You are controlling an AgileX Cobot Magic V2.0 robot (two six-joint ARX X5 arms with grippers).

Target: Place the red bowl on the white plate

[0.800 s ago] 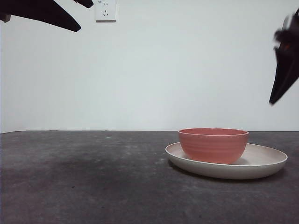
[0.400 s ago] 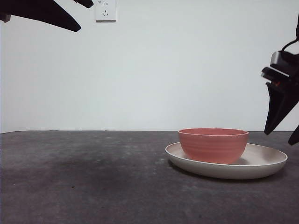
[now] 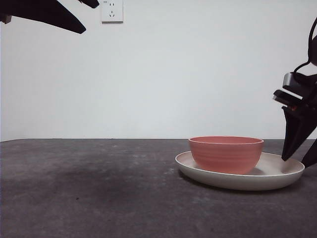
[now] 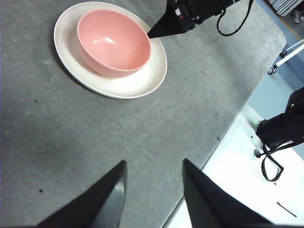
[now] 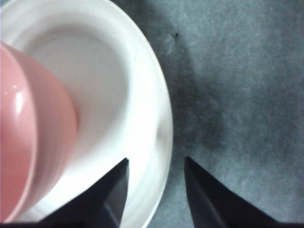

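Observation:
The red bowl (image 3: 226, 154) stands upright on the white plate (image 3: 277, 172), to the right of the table's middle; both also show in the left wrist view, bowl (image 4: 114, 42) on plate (image 4: 142, 80). My right gripper (image 3: 298, 158) hangs open at the right edge, just above the plate's right rim. From its wrist camera its jaws straddle the plate's rim (image 5: 159, 118), and the bowl (image 5: 33, 137) lies off to one side. My left gripper (image 4: 154, 190) is open and holds nothing, high at the top left corner (image 3: 49, 12).
The dark grey table (image 3: 89, 188) ends at a white surface (image 4: 228, 180) past its edge. A wall socket (image 3: 112, 10) sits high on the white wall. Cables and a stand (image 4: 280, 137) lie beyond the table.
My right gripper has come down at the right edge, from well above the plate to just over its right rim. Bowl, plate and left arm have not moved.

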